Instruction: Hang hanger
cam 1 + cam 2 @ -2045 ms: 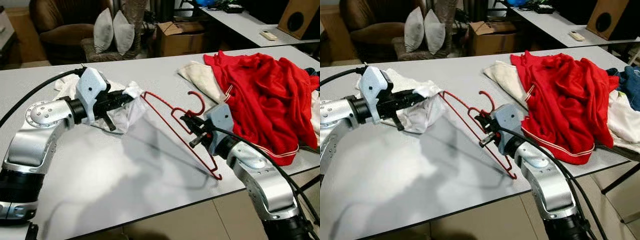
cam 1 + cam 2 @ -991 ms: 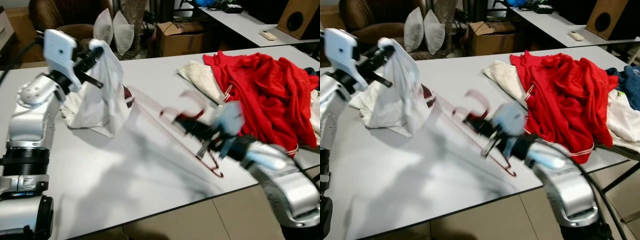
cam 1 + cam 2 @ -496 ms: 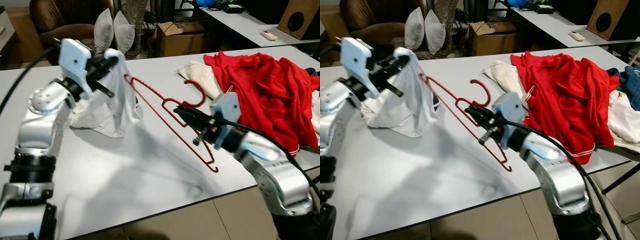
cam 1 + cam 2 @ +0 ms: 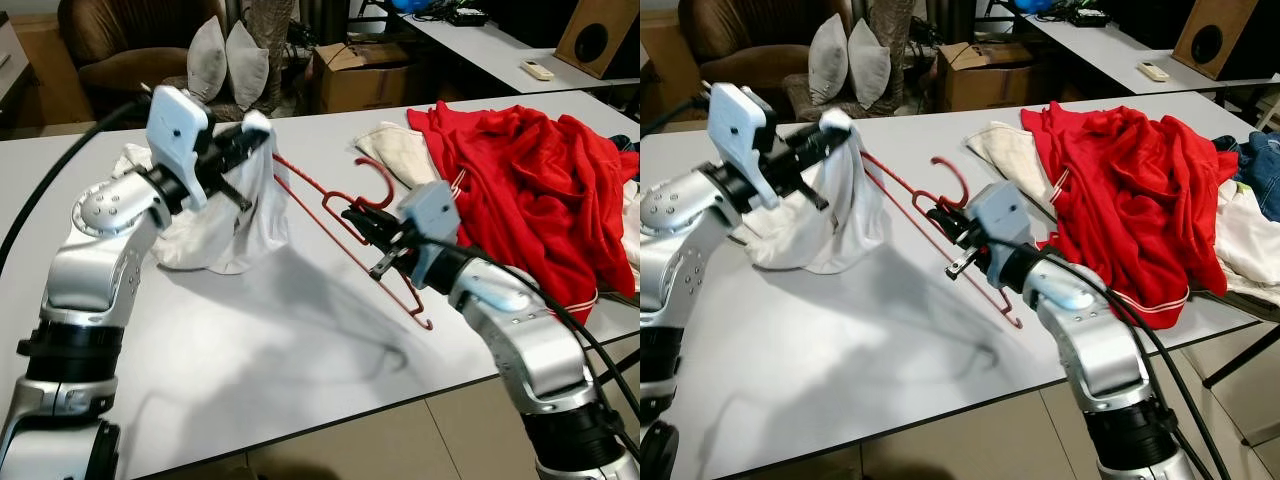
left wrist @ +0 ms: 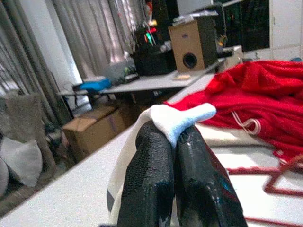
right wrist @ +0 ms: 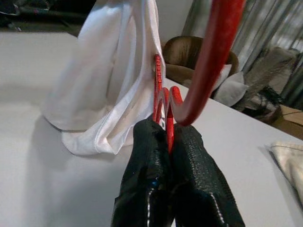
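Gripping the red hanger (image 4: 345, 222) by its neck, right hand (image 4: 362, 224); hook above.

Red wire hanger (image 4: 350, 225), centre of the left eye view: thin frame with a curved hook (image 4: 378, 186) pointing up and a notched shoulder bar. It is held off the table, tilted, running from the upper left down to the lower right, where its lower corner (image 4: 425, 322) hangs near the table. Its upper-left end (image 4: 283, 165) meets a white garment (image 4: 225, 215) at left of centre, whose top is lifted into a peak while its lower folds rest on the table.
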Robot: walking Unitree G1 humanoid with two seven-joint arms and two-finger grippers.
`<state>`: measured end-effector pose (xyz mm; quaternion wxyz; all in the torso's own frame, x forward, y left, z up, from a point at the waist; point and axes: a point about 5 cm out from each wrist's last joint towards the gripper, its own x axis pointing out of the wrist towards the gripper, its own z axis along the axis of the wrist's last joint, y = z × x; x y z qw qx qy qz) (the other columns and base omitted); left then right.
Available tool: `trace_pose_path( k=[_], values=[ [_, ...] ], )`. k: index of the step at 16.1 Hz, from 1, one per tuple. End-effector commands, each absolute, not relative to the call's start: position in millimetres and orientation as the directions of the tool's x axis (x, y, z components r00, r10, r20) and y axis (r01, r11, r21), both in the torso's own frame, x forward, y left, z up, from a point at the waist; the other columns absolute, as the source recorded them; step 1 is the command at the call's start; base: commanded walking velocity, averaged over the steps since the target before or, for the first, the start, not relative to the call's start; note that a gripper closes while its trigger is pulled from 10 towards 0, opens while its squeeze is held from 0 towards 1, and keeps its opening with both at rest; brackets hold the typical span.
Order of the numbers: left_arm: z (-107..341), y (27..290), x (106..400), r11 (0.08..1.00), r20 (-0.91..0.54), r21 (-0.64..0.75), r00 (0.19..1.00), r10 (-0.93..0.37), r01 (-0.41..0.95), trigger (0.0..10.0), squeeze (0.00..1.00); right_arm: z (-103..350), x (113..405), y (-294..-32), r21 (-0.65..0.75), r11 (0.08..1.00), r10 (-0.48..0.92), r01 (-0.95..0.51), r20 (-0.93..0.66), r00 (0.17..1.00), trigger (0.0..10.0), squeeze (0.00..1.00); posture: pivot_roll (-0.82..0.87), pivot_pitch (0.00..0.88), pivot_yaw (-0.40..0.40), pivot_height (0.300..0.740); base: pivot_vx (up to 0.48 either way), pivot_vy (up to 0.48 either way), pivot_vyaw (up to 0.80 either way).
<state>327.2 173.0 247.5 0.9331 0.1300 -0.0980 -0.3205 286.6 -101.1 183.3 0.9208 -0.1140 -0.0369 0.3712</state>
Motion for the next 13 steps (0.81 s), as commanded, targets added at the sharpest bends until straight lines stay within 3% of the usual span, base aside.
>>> trace_pose_path(
  k=[1,4,7,11,13],
  values=[
    [249.0,168.1,324.2,0.739,0.091,0.305,0.754,-0.651,0.601,0.0,0.0,188.0,288.9,-98.0,-0.273,0.696,0.69,-0.664,0.002,0.724,10.0,0.0,-0.07,0.0,0.003,0.74,0.0,0.0,0.0],
    [247.2,156.6,315.6,0.682,0.078,0.268,0.691,-0.719,0.68,0.0,0.0,169.8,292.8,-86.1,-0.298,0.669,0.691,-0.682,-0.092,0.717,10.0,0.0,-0.07,0.0,0.008,0.74,0.0,0.0,0.0],
    [254.5,155.7,310.2,0.673,0.124,0.225,0.664,-0.737,0.705,0.0,0.0,154.9,296.4,-90.1,-0.302,0.67,0.659,-0.678,-0.178,0.73,10.0,0.0,-0.06,0.0,-0.006,0.74,0.0,0.0,0.0],
    [257.5,182.0,314.7,0.784,0.142,0.225,0.777,-0.613,0.578,0.0,0.0,153.4,301.8,-100.2,-0.127,0.769,0.611,-0.627,-0.146,0.778,10.0,0.0,-0.06,0.0,-0.019,0.74,0.0,0.0,0.0],
    [255.9,200.3,317.3,0.836,0.129,0.253,0.84,-0.528,0.487,0.0,0.0,151.8,302.7,-112.7,0.098,0.825,0.565,-0.557,-0.104,0.819,10.0,0.0,-0.05,0.0,-0.025,0.74,0.0,0.0,0.0]
  ],
)
